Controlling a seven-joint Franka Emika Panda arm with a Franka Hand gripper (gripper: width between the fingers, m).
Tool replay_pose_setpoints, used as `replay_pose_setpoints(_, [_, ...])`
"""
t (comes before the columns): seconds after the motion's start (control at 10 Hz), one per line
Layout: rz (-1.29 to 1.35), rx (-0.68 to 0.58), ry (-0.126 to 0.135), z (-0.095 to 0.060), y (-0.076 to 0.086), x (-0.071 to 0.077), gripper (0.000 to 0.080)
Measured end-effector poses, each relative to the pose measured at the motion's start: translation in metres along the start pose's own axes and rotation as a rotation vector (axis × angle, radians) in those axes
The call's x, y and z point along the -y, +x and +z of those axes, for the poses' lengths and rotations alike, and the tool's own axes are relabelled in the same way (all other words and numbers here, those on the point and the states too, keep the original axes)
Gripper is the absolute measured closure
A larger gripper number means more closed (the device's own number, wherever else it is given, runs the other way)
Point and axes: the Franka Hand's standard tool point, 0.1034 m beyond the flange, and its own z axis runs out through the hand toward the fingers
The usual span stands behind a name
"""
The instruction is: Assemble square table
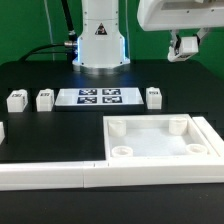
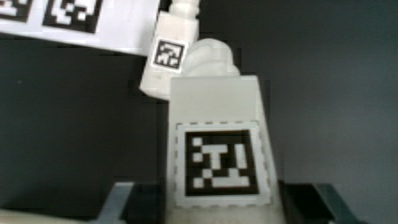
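Note:
My gripper [image 1: 186, 46] hangs high at the exterior view's far right, shut on a white block leg [image 2: 221, 130] that carries a black-and-white tag. In the wrist view the fingers [image 2: 132, 203] stand on both sides of that leg, with my gripper [image 2: 222, 207] closed on it. The square table top [image 1: 208, 135], a white tray with a raised rim and round corner sockets, lies at the front right, below and in front of the gripper. Three loose tagged legs lie on the black table: two at the left [image 1: 15, 99] [image 1: 44, 99] and one right of the marker board [image 1: 153, 95]. A leg also shows in the wrist view [image 2: 173, 52].
The marker board [image 1: 97, 97] lies at the middle back and shows in the wrist view [image 2: 54, 18]. A long white border rail [image 1: 50, 176] runs along the front left. The robot base [image 1: 98, 40] stands behind the marker board.

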Motion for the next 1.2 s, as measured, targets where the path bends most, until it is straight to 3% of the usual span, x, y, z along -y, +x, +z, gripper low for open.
replay_pose_setpoints(0.2, [-0.015, -0.153, 0.016, -0.046, 0.032, -0.022, 0.0509])
replay_pose_setpoints(0.4, [-0.021, -0.352, 0.013, -0.075, 0.049, -0.043, 0.0509])
replay_pose_setpoints(0.8, [-0.022, -0.596, 0.004, -0.07, 0.051, -0.042, 0.0509])
replay_pose_setpoints(1.0, [-0.034, -0.76, 0.003, -0.075, 0.062, -0.045, 0.0509])
replay_pose_setpoints(1.2, [-0.025, -0.913, 0.012, -0.099, 0.107, -0.061, 0.0509])
